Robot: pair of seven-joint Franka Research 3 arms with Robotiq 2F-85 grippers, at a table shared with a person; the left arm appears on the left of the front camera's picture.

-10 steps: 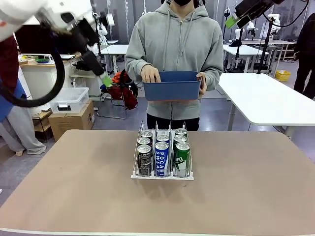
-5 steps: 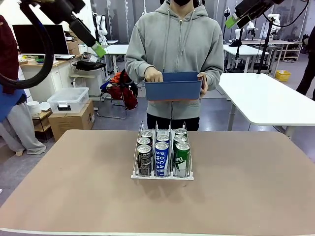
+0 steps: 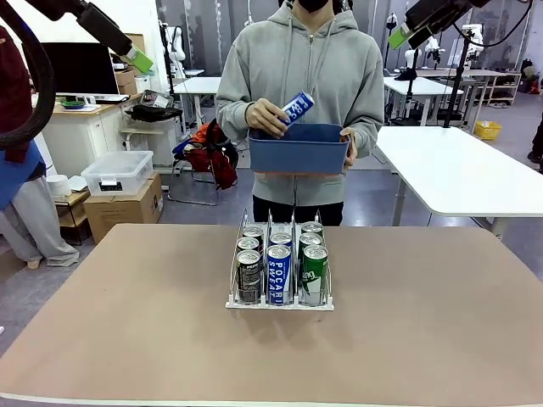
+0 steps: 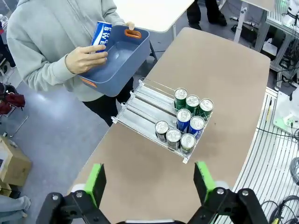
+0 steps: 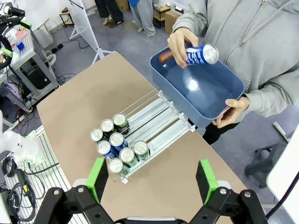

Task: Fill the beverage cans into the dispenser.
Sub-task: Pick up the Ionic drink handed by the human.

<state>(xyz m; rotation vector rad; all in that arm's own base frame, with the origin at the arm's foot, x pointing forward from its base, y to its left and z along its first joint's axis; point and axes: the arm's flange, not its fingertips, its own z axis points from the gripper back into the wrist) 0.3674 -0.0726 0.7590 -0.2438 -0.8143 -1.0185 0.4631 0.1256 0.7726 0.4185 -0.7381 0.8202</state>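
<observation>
The clear dispenser [image 3: 279, 304] stands mid-table with several beverage cans in the near ends of its three lanes: black [image 3: 249, 276], blue [image 3: 278, 274] and green [image 3: 314, 274] at the front. The person's hand holds another blue can [image 3: 297, 107] just above the blue bin. Both arms are raised high above the table. My left gripper [image 3: 137, 60] is at the upper left and my right gripper [image 3: 399, 36] at the upper right. The left wrist view shows my left gripper [image 4: 149, 182] open over the dispenser [image 4: 142, 107] and the held can [image 4: 99, 33]. My right gripper [image 5: 152, 179] is open too.
The person stands at the far edge holding the blue bin [image 3: 297, 154] at chest height with the other hand. The far halves of the dispenser lanes [image 5: 163, 116] hold no cans. White tables, boxes and a chair stand beyond the table.
The person has lifted a blue can out of the bin. My left arm has swung up and towards the upper left. The right arm has stayed still.
</observation>
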